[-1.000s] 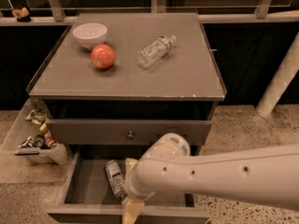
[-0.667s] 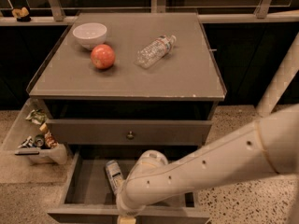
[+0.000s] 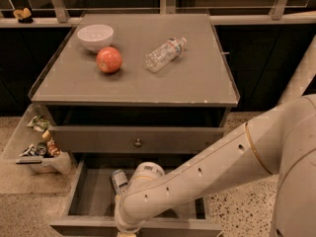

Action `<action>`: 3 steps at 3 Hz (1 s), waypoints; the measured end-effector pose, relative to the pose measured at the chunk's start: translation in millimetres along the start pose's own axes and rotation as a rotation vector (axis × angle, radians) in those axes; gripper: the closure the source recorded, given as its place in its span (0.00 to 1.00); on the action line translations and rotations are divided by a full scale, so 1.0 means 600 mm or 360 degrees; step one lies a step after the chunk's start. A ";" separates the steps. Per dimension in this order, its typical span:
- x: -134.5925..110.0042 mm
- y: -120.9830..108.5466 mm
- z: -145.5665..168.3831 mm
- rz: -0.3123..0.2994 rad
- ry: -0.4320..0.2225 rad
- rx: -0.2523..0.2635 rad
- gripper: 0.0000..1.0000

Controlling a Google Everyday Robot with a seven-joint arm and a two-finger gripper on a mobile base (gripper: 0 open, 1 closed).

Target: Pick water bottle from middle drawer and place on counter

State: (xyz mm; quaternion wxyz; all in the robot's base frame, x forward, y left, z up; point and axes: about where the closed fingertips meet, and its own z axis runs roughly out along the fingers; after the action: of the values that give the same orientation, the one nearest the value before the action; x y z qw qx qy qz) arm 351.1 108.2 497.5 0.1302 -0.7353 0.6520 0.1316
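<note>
— Where is the water bottle to be found?

— It is seen lying on the grey floor of the open drawer, toward the back. It is partly hidden by the rounded white joint of the arm just to its right.

— And how is the hand placed?

— It is carried low over the drawer's front wall and is cut off by the bottom edge of the view. It is held open. No contact with the bottle is shown.

— What is seen above the drawer?

— A closed drawer with a small round knob is set directly above it, and a dark gap is left under the surface.

— What is carried on the surface?

— A ribbed clear bottle is laid on its side near the middle. A red apple is set to its left, and a white bowl just behind the apple.

— Anything beside the cabinet?

— A clear bin of small clutter is placed on the floor at the left.
</note>
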 end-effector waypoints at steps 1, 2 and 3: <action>-0.007 -0.039 -0.013 -0.0021 -0.0012 0.0091 0.00; -0.027 -0.129 -0.037 -0.0029 -0.0084 0.0283 0.00; -0.027 -0.129 -0.037 -0.0029 -0.0084 0.0283 0.00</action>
State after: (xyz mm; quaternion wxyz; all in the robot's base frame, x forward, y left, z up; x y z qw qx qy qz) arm 426.7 123.8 525.5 0.2133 -0.7231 0.6506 0.0914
